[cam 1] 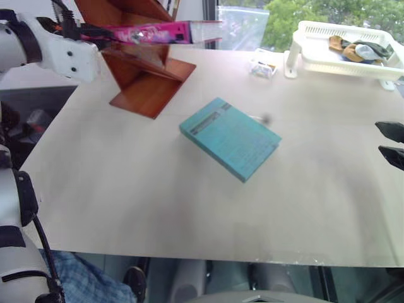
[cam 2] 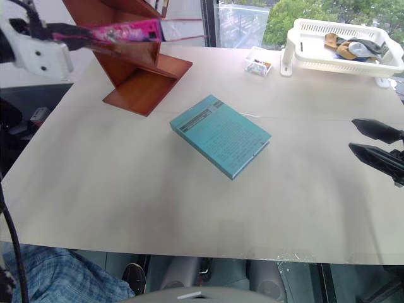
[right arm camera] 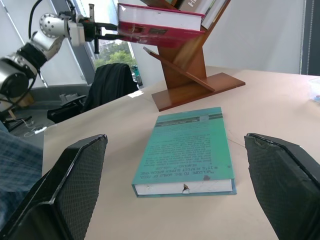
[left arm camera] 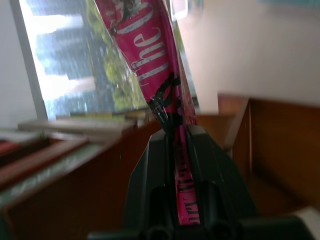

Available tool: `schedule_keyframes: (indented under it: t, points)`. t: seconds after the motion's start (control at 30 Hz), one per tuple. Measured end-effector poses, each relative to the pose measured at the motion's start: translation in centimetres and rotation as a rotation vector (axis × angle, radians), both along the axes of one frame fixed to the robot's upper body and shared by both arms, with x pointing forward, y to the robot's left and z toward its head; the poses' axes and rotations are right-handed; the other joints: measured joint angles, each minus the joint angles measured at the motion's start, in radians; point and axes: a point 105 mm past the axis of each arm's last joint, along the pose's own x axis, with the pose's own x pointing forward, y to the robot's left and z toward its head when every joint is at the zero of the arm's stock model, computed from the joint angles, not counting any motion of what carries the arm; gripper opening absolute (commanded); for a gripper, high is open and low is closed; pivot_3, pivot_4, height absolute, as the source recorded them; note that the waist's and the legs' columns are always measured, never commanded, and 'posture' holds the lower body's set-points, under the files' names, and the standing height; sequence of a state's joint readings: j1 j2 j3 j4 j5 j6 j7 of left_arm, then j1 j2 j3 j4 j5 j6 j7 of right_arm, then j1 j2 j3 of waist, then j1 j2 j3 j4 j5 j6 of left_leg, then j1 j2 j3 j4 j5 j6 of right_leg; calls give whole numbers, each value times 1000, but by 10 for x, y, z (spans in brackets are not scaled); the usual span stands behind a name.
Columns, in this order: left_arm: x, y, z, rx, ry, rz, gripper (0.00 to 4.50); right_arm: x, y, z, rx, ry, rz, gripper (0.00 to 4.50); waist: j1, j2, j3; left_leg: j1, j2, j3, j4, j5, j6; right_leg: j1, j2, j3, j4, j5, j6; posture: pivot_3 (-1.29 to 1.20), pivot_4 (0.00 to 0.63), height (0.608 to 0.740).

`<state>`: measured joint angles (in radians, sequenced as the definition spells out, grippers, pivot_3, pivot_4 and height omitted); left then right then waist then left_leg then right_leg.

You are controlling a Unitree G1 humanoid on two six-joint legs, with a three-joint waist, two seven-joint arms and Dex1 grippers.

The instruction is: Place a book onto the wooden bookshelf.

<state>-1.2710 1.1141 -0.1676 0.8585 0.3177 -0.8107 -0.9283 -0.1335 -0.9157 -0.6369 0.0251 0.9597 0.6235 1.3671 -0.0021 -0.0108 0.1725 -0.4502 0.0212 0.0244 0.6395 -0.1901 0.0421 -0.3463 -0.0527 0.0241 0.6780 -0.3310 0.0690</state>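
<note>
The book [cam 1: 154, 32], bright pink with white page edges, hangs level in the air at the table's far left. My left gripper [cam 1: 104, 33] is shut on its near end, the black fingers [left arm camera: 210, 165] clamping the cover. The book's free end sticks out past the slanted boards of the wooden bookshelf [cam 1: 148, 82], reddish-brown, standing at the far left of the table. I cannot tell whether the book touches a board. At the table's right edge my right gripper [cam 2: 374, 141] is open and holds nothing. It points toward the teal book.
A teal-green book [cam 1: 230, 137] lies flat in the middle of the pale table [cam 1: 126, 189]. At the far right stands a white basket tray [cam 1: 344, 63] with small items, and a small box [cam 1: 263, 67] sits beside it. A person's jeans and shoe show below the near edge.
</note>
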Motion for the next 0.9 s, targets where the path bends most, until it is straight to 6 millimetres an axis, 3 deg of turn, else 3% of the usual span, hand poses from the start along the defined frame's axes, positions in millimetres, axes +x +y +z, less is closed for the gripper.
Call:
schedule_keyframes:
  t: [0.03,0.17,0.27,0.4,0.73,0.9]
  points:
    - [0,1,0,0,0,3,17,0,0,0,0,0,0,4500,0,0,0,0,0,0,0,0,0,0,0,0,0,0,0,0,150,740]
    - [17,36,-14,23,-20,180,17,1,0,-3,15,-4,-3,4500,-2,-3,2,0,0,-1,0,0,0,0,0,0,0,0,0,0,150,740]
    - [25,46,-14,45,-73,254,17,-1,0,-8,17,6,-7,4500,-2,-6,3,-1,0,-1,0,0,0,0,0,-1,0,0,0,0,150,740]
    - [38,42,-21,76,-100,274,17,-4,-2,-12,21,15,-17,4500,-4,-7,4,-1,0,-1,0,0,0,-1,0,-1,1,0,0,0,150,740]
    - [50,36,-15,84,-123,318,17,-11,-4,-15,33,13,-46,4500,-14,-8,5,-4,0,1,0,0,0,-6,0,1,3,0,0,0,150,740]
    - [50,42,-14,71,-103,357,2270,-12,-5,-15,34,12,-52,4500,-13,-8,5,-4,0,2,0,0,0,-6,0,1,3,0,0,0,150,740]
